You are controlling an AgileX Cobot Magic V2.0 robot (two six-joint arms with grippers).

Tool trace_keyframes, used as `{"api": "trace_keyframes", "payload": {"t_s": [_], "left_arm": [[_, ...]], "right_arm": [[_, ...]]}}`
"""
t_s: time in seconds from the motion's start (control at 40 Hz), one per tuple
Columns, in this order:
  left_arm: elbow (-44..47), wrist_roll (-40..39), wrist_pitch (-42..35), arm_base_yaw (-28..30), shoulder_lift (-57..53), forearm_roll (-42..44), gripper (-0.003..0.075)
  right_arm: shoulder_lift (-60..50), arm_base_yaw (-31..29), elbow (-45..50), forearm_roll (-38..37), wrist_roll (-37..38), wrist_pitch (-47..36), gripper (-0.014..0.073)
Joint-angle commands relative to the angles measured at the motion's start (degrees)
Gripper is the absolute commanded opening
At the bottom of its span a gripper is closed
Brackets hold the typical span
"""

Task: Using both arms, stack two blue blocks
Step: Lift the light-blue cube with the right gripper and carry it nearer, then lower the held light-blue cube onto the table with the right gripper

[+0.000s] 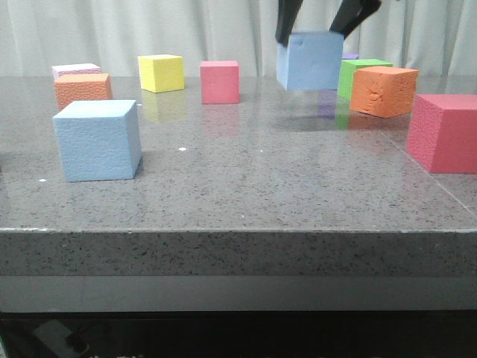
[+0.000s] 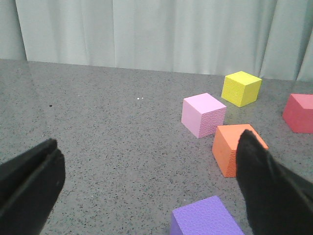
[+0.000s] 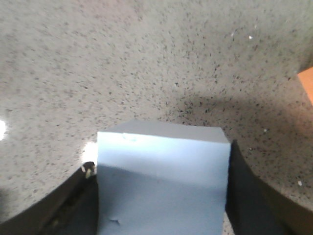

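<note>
R claw (image 1: 319,21) clamped on blue block (image 1: 309,60), held above counter (image 1: 261,171) at back, right of centre — 2nd blue block (image 1: 98,140) near left; L claw (image 2: 146,191) apart.

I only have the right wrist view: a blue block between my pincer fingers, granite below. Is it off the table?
Observer: Yes. In the front view the right pincer holds the blue block in the air, clear of the table.
Operator: Where's the other blue one?
Observer: The second blue block sits near the front left of the table, nothing on it.
Operator: And the left arm?
Observer: The left pincer is open and empty, over a purple cube.
</note>
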Motion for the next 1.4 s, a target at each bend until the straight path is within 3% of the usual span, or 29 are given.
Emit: {"api": "trace_keyframes", "payload": {"t_s": [0.0, 0.48, 0.73, 0.95, 1.38], "left_arm": [[-2.0, -0.3, -5.8, 0.0, 0.3, 0.0, 0.0691], [-2.0, -0.3, -7.5, 0.0, 0.3, 0.0, 0.0691], [-2.0, -0.3, -7.5, 0.0, 0.3, 0.0, 0.0691], [-2.0, -0.3, -7.5, 0.0, 0.3, 0.0, 0.0691], [-2.0, -0.3, -7.5, 0.0, 0.3, 0.0, 0.0691]], "right_arm": [[-5.4, 0.9, -1.8, 0.8, -0.3, 2.5, 0.0386], [-6.1, 10.8, -0.9, 0.7, -1.3, 4.9, 0.0386], [-6.1, 11.0, 6.2, 0.8, -1.2, 4.6, 0.0386], [-6.1, 11.0, 12.7, 1.3, -1.2, -0.9, 0.0386], [-6.1, 11.0, 14.4, 5.0, -1.7, -5.7, 0.0386]]}}
